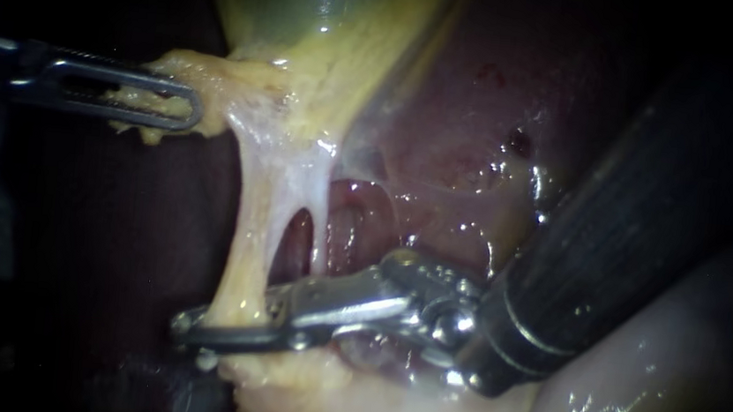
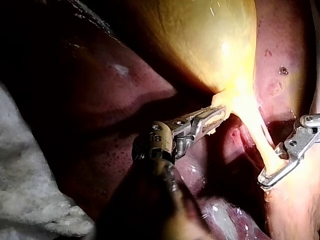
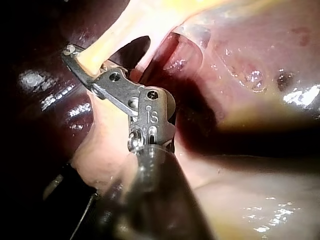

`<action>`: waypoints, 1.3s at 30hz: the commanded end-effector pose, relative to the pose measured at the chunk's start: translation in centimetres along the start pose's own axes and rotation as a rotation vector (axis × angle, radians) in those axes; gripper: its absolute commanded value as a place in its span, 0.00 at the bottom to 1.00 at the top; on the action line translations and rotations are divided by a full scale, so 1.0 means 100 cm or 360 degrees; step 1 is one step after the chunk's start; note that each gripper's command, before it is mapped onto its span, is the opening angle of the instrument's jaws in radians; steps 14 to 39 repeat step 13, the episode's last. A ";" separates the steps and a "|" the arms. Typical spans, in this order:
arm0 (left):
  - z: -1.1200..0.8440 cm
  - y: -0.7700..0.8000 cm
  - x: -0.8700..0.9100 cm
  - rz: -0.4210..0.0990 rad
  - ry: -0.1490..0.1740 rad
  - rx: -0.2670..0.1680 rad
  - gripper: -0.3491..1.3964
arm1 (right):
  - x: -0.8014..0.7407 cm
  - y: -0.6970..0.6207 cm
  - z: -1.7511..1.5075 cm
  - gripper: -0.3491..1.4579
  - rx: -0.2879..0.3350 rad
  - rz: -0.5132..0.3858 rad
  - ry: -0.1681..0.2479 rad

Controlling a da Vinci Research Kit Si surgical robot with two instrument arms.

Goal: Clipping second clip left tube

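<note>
Liver behind two tubes; left tool clamped on gallbladder, right tool clamped on left tube

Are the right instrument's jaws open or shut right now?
Shut on the left tube: the right instrument has both jaws pressing it from two sides.

Around our lit patch we see darkness, deepest toward nine o'clock in the endoscope view; a white cloth lies beside the dark liver.
</note>
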 end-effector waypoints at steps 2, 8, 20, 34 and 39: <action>0.0000 -0.0001 0.0000 0.0000 0.0000 0.0000 0.00 | 0.0000 0.0000 -0.0001 0.00 -0.0012 0.0004 -0.0022; 0.0001 -0.0001 0.0000 0.0000 0.0000 0.0000 0.00 | 0.0000 0.0001 -0.0001 0.00 -0.0014 0.0004 -0.0026; 0.0001 -0.0001 0.0000 0.0000 0.0000 0.0000 0.00 | 0.0000 0.0002 -0.0001 0.00 -0.0009 0.0004 -0.0029; 0.0001 -0.0001 0.0000 0.0000 0.0000 0.0000 0.00 | 0.0000 0.0002 -0.0001 0.00 -0.0009 0.0004 -0.0029; 0.0001 -0.0001 0.0000 0.0000 0.0000 0.0000 0.00 | 0.0000 0.0002 -0.0001 0.00 -0.0009 0.0004 -0.0029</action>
